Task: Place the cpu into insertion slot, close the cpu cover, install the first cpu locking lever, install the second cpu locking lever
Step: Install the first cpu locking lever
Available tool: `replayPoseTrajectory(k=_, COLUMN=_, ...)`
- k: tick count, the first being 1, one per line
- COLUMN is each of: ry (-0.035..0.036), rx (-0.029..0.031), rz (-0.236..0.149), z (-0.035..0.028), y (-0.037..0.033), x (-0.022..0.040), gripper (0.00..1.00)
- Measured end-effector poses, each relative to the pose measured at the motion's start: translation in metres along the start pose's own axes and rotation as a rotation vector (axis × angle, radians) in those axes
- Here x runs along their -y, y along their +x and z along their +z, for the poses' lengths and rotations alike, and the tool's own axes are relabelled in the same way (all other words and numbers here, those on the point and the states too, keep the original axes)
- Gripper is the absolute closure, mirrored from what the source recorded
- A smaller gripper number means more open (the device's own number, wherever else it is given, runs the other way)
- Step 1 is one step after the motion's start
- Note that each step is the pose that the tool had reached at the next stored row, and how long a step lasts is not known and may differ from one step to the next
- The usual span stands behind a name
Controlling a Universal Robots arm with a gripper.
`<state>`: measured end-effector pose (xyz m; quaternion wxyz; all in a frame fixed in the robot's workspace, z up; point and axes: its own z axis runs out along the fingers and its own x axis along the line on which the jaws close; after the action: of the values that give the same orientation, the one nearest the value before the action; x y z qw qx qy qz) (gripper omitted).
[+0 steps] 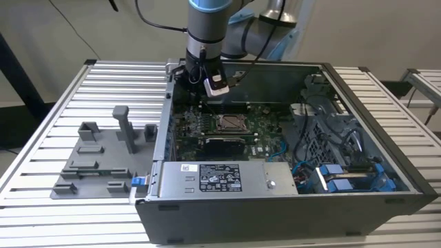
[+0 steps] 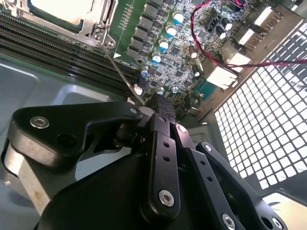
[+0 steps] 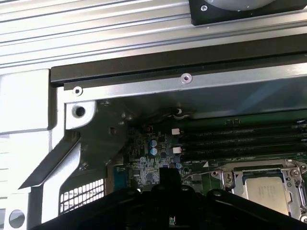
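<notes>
One silvery-topped square cpu (image 2: pixel 62 7) sits in the silver-rimmed square insertion slot (image 1: pixel 232 128) on the green board. The thin silver frame cpu cover (image 2: pixel 92 25) looks lowered around it. Black claw (image 2: pixel 162 103) clenched, tips just beside the free end of the thin wire locking lever (image 2: pixel 122 72), probably positioned to push it.

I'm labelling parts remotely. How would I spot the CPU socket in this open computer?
Inside the open computer case, find the green circuit board. Near its middle sits the insertion slot: the one square, silver-rimmed frame, unlike the long narrow black slots beside it.
</notes>
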<state>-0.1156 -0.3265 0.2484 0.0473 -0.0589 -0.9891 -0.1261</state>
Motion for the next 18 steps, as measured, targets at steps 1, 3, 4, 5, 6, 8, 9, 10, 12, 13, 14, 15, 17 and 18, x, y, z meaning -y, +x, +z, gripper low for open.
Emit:
replayPoseTrajectory(k=1, ry=0.0000, rx=0.0001, rz=0.000, z=0.0000, y=-0.0009, x=-0.0001, gripper=0.89)
replayPoseTrajectory(k=3, ry=0.0000, rx=0.0000, rz=0.000, z=-0.0002, y=-0.0024, x=0.0000, gripper=0.89)
replayPoseTrajectory(k=4, ry=-0.0001, rx=0.0001, rz=0.000, z=-0.0002, y=-0.0029, x=0.0000, gripper=0.89)
replayPoseTrajectory(k=5, ry=-0.0001, rx=0.0000, rz=0.000, z=-0.0003, y=-0.0035, x=0.0001, gripper=0.89)
replayPoseTrajectory(k=6, ry=-0.0001, rx=-0.0003, rz=0.000, z=-0.0004, y=-0.0042, x=0.0003, gripper=0.89)
replayPoseTrajectory(k=8, ry=0.0002, rx=-0.0019, rz=0.001, z=-0.0009, y=-0.0069, x=0.0010, gripper=0.89)
replayPoseTrajectory(k=9, ry=0.0003, rx=-0.0031, rz=0.001, z=-0.0012, y=-0.0085, x=0.0014, gripper=0.89)
replayPoseTrajectory(k=10, ry=0.0005, rx=-0.0046, rz=0.001, z=-0.0015, y=-0.0104, x=0.0017, gripper=0.89)
replayPoseTrajectory(k=12, ry=0.0009, rx=-0.0081, rz=0.002, z=-0.0020, y=-0.0139, x=0.0022, gripper=0.89)
replayPoseTrajectory(k=13, ry=0.0011, rx=-0.0100, rz=0.003, z=-0.0023, y=-0.0156, x=0.0022, gripper=0.89)
replayPoseTrajectory(k=14, ry=0.0012, rx=-0.0121, rz=0.003, z=-0.0025, y=-0.0177, x=0.0022, gripper=0.89)
replayPoseTrajectory(k=15, ry=0.0014, rx=-0.0144, rz=0.004, z=-0.0028, y=-0.0202, x=0.0021, gripper=0.89)
replayPoseTrajectory(k=17, ry=0.0019, rx=-0.0189, rz=0.005, z=-0.0036, y=-0.0257, x=0.0017, gripper=0.89)
replayPoseTrajectory(k=18, ry=0.0020, rx=-0.0211, rz=0.006, z=-0.0040, y=-0.0285, x=0.0015, gripper=0.89)
